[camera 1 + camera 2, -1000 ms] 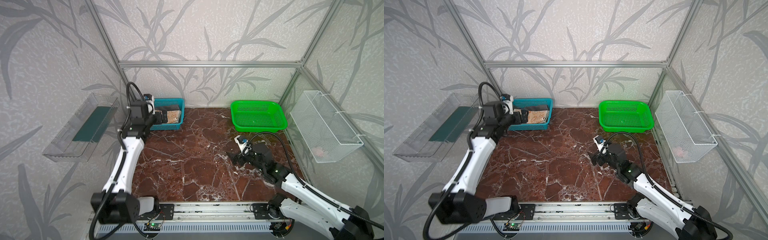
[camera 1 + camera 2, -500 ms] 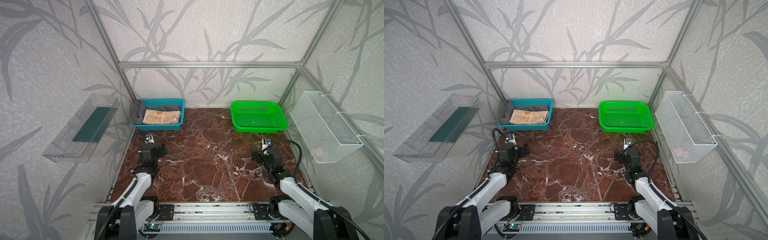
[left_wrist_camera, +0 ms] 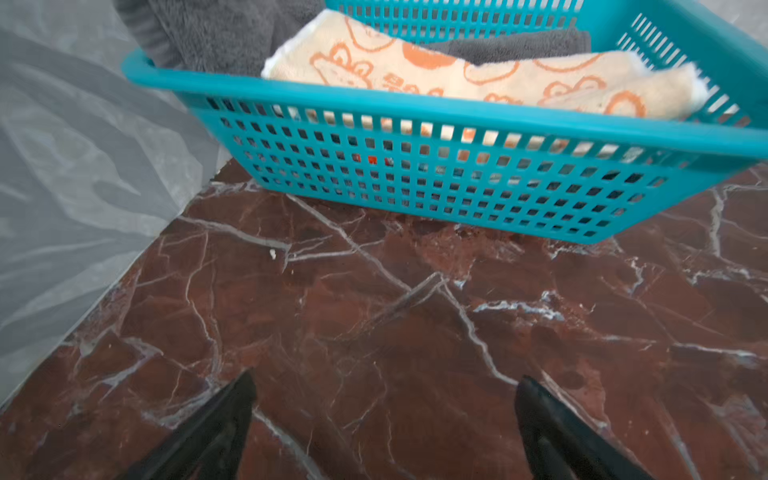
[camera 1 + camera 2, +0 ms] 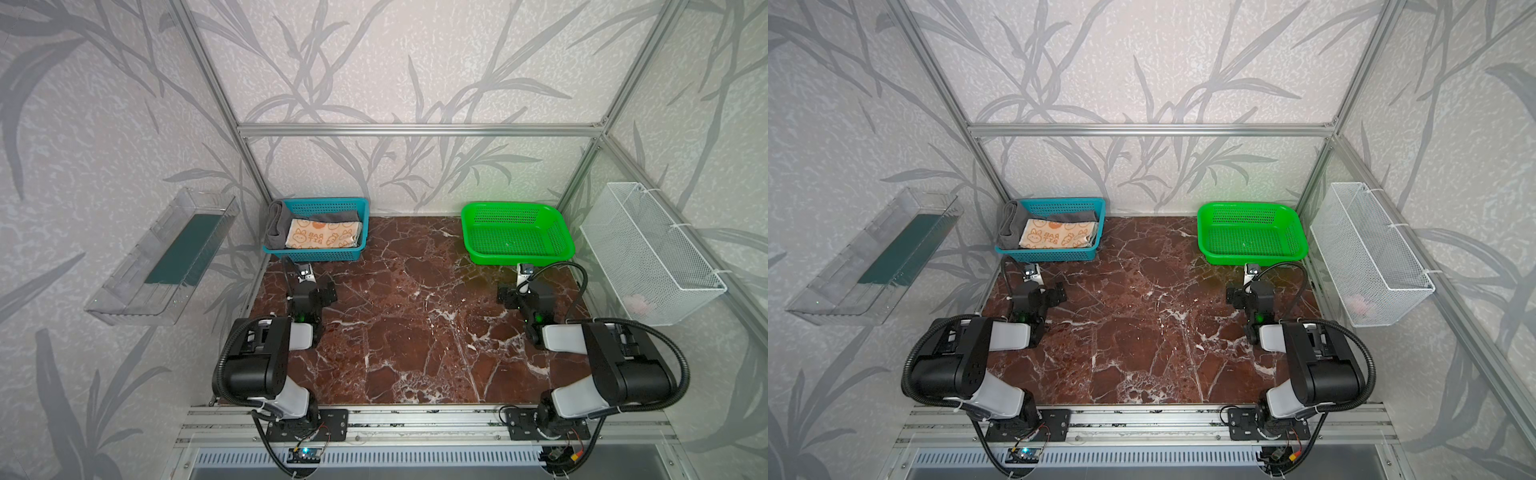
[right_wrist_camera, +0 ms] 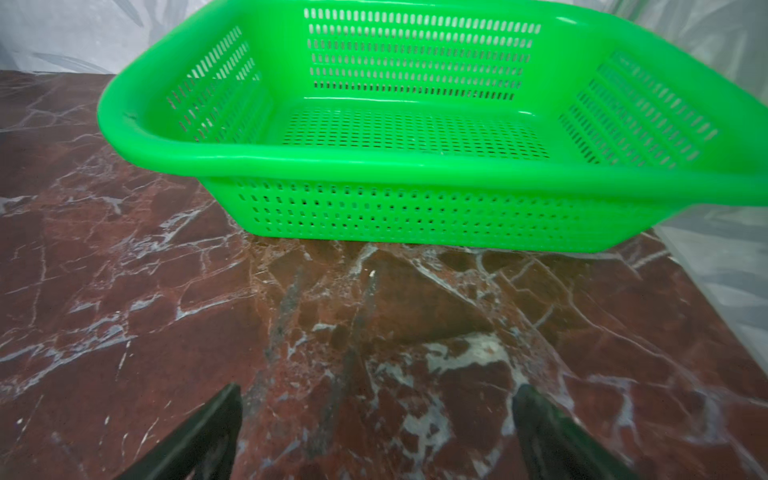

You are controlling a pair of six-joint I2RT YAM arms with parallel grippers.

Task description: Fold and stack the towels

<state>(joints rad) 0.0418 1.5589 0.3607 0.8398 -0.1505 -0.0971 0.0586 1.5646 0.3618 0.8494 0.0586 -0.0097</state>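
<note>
1. At 11 o'clock, in the blue basket, orange towel lies folded atop grey towel; teal towel unseen.
2. Left gripper, right gripper: fingers spread, empty, at 9 and 3 o'clock.
3. Stacking looks finished; next move: only checking.

teal basket: teal-blue plastic, grid of square holes
top towel: cream ground, orange bunny outlines, orange lettering
under towel: plain dark grey
green basket: bright green, slotted walls, fine-holed floor
tabletop: red-brown marble, white veining
walls: pale grey, darker grey leaf print
wire basket: white mesh
wall tray: clear, dark green strip inside
</note>
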